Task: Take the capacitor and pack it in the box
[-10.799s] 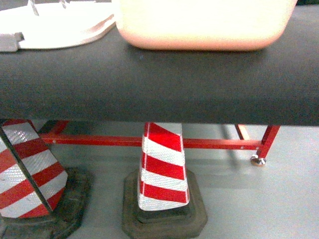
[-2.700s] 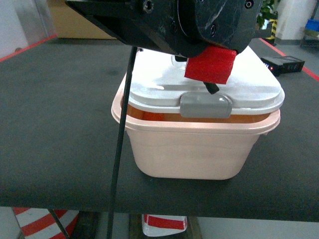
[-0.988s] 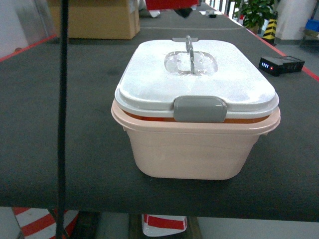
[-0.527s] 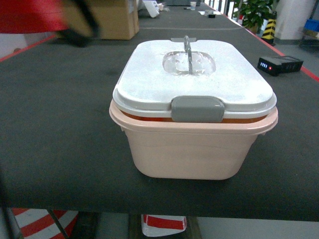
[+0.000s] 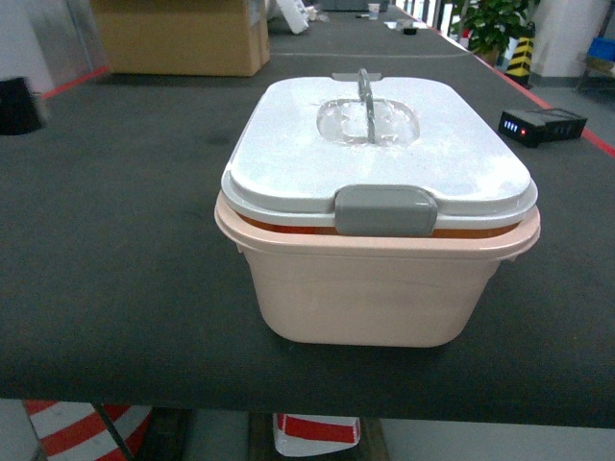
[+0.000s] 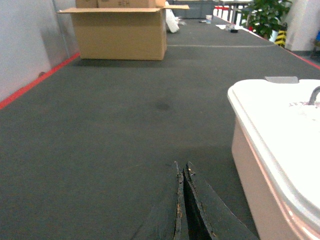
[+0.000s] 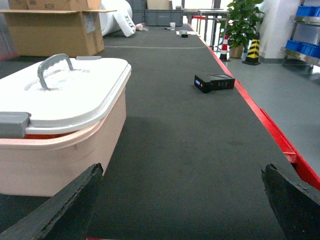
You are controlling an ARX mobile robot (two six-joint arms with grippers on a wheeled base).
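Observation:
The box (image 5: 377, 257) is a pale pink tub in the middle of the black table, with its white lid (image 5: 377, 144) on top. A grey latch (image 5: 384, 210) sits at the front and the metal handle (image 5: 365, 91) stands upright. A thin orange strip (image 5: 288, 228) shows in the gap under the lid, but no single capacitor can be made out. My left gripper (image 6: 181, 167) is shut and empty, low over the mat just left of the box (image 6: 270, 150). My right gripper (image 7: 182, 172) is open with nothing in it, to the right of the box (image 7: 65, 150).
A brown cardboard carton (image 5: 183, 36) stands at the back left. A black device with lit LEDs (image 5: 540, 124) lies at the right, near the table's red edge (image 7: 280, 145). A dark blurred shape (image 5: 17, 104) sits at the left border. Striped cones (image 5: 307, 432) stand below the table.
The blurred red-and-black arm at the upper left half a second ago has left the head view; only a dark shape remains at the left edge. The box stays lidded and still.

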